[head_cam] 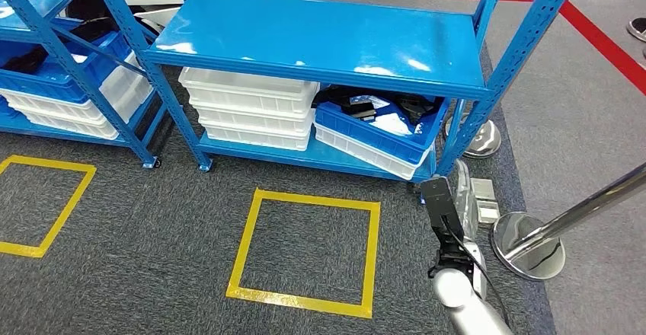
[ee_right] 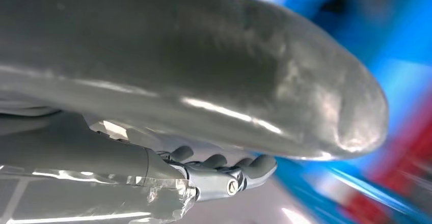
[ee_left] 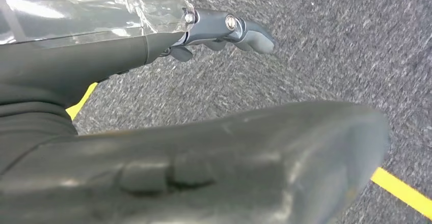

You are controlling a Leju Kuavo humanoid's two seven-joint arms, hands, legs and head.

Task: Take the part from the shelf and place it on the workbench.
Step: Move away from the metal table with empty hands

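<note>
You are looking down at a blue shelf (head_cam: 320, 38) standing on grey carpet (head_cam: 137, 251). On its lower level a blue bin (head_cam: 377, 133) sits tilted on a white one, just right of a stack of white trays (head_cam: 247, 110). Dark parts (head_cam: 358, 106) and some white pieces lie in that blue bin; you cannot tell from here which one is the part to take.

Your right arm (head_cam: 465, 304) comes up from the bottom right of the head view, and the right hand (head_cam: 442, 209) hangs over the carpet just below and in front of the blue bin's right corner, apart from it and touching nothing. In the right wrist view (ee_right: 224, 168) the fingers (ee_right: 254, 165) lie side by side, gently curled, with the thick thumb well apart from them and nothing between; blurred blue shelf lies beyond.

In the left wrist view your left hand (ee_left: 219, 96) hangs over the carpet near yellow tape (ee_left: 402, 191), its fingers (ee_left: 229, 30) extended and apart from the thumb, holding nothing.

A yellow tape square (head_cam: 308, 251) lies on the floor in front of the shelf, and a chrome post base (head_cam: 526, 244) stands to the right.
</note>
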